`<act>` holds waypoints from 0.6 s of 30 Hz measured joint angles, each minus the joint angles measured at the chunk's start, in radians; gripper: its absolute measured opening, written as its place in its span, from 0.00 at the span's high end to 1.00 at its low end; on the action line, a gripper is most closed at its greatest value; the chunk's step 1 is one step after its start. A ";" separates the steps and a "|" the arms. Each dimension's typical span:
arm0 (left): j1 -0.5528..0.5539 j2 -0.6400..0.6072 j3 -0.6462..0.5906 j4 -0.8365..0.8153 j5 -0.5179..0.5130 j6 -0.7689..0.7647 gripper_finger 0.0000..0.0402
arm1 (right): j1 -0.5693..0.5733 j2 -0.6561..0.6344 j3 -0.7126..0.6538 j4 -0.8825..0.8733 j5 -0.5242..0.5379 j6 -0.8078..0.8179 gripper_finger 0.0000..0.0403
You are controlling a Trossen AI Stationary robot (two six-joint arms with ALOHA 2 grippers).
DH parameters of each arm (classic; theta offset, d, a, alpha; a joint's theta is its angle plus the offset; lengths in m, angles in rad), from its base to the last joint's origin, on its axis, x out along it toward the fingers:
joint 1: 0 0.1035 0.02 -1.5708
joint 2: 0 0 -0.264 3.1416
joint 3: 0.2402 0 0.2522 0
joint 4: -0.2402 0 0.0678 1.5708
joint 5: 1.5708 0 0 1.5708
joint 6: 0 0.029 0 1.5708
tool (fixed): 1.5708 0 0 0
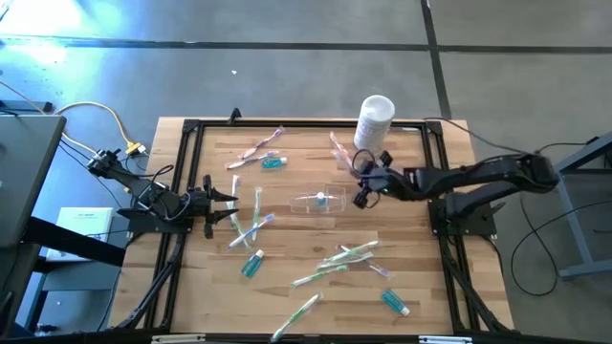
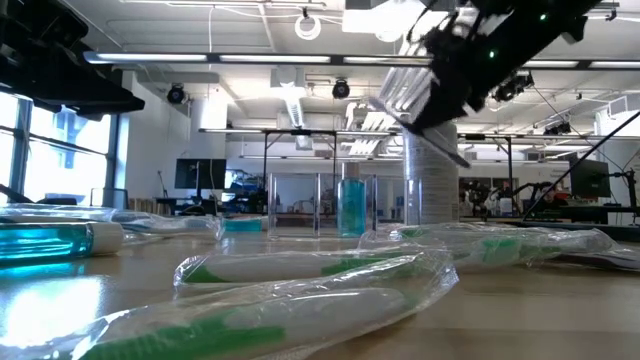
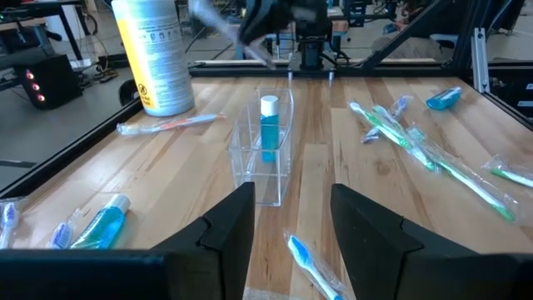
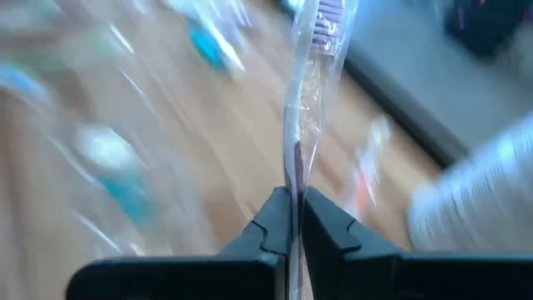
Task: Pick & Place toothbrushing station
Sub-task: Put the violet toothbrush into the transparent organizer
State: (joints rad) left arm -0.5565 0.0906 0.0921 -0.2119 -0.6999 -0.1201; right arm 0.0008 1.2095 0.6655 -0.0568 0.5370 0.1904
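Note:
A clear plastic cup (image 1: 318, 201) stands mid-table with a teal tube (image 3: 269, 129) upright inside it. Just right of the cup and raised above the table, my right gripper (image 1: 359, 174) is shut on a wrapped toothbrush (image 4: 304, 100) with purple bristles. Wrapped toothbrushes (image 1: 349, 253) and teal tubes (image 1: 251, 263) lie flat across the wood. At the left side of the table my left gripper (image 3: 291, 233) is open and faces the cup, holding nothing. A blue toothbrush (image 3: 312, 262) lies on the table under it. My right gripper pinches the wrapped toothbrush between its two fingers at the handle part (image 4: 293, 171). The brush runs on forward past the fingertips, its bristle head (image 4: 329, 18) at the far end. It is lifted clear of the table (image 2: 425, 130).
A tall white canister (image 1: 375, 121) stands at the far edge, close behind the right gripper. A black frame rail (image 1: 191, 172) borders the table. Green toothbrushes (image 1: 320, 275) and a teal tube (image 1: 394, 303) lie toward the near edge, and a pink brush and another tube (image 1: 273, 162) lie far left.

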 joint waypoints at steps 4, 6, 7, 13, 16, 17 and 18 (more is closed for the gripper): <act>0.000 0.000 0.000 0.000 0.000 -0.001 0.61 | 0.072 0.006 -0.121 0.422 -0.039 -0.160 0.98; 0.000 0.000 0.000 0.000 0.000 -0.001 0.61 | 0.081 0.021 -0.190 0.620 -0.084 -0.214 0.98; 0.000 0.000 0.000 0.000 0.000 -0.001 0.61 | 0.079 0.031 -0.227 0.719 -0.113 -0.232 0.98; 0.000 0.000 0.000 -0.001 -0.007 0.017 0.61 | 0.027 0.162 -0.377 1.281 -0.266 -0.247 0.98; 0.000 0.000 0.000 -0.002 -0.022 0.019 0.61 | -0.017 0.252 -0.385 1.425 -0.331 -0.223 0.98; 0.000 0.000 0.000 -0.002 -0.023 0.019 0.61 | -0.032 0.282 -0.384 1.451 -0.351 -0.208 0.98; 0.000 0.000 0.000 -0.001 -0.023 0.019 0.61 | -0.045 0.312 -0.378 1.468 -0.367 -0.188 0.98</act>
State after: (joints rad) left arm -0.5564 0.0906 0.0921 -0.2132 -0.7227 -0.1011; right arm -0.0443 1.5215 0.2872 1.4112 0.1696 0.0028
